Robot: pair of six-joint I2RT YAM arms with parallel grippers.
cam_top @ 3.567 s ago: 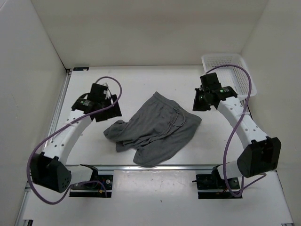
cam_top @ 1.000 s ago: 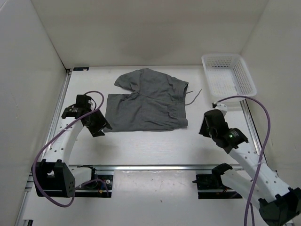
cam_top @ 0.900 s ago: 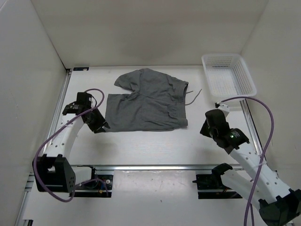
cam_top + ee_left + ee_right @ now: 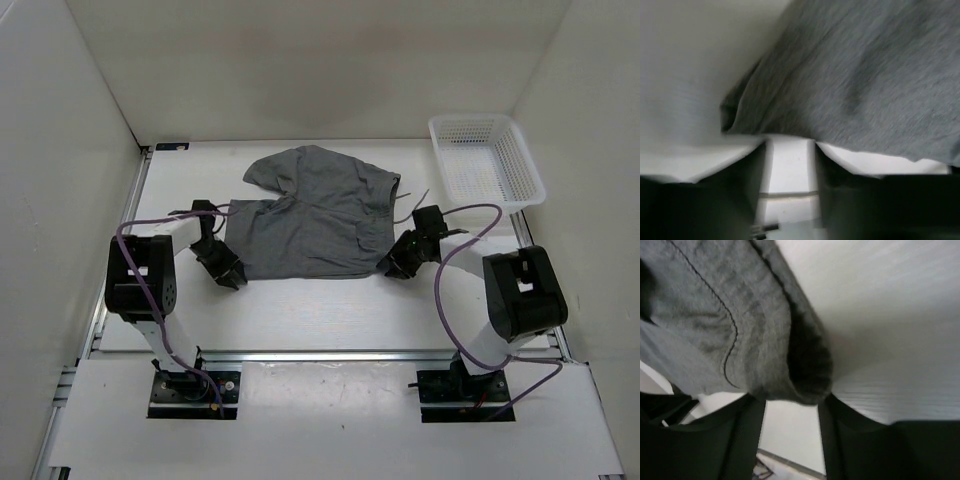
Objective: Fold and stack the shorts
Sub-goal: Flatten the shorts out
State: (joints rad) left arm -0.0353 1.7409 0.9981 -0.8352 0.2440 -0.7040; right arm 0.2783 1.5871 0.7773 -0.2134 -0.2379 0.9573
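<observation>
The grey shorts (image 4: 310,215) lie spread flat at the middle back of the table, waistband to the right, legs to the left. My left gripper (image 4: 228,275) is low at their near-left corner. In the left wrist view the fabric edge (image 4: 865,75) lies just past the fingertips, and my left gripper (image 4: 790,142) stands open with bare table in the gap. My right gripper (image 4: 393,265) is down at the near-right corner. In the right wrist view the bunched waistband corner (image 4: 807,375) sits at the mouth of my open right gripper (image 4: 790,400).
A white mesh basket (image 4: 487,160) stands at the back right corner. A drawstring (image 4: 415,205) trails right of the waistband. White walls enclose the table on three sides, and a metal rail (image 4: 320,352) runs along its near edge.
Both arms have swung inward and come down to the shorts' near corners. The shorts lie as they did a second ago.
</observation>
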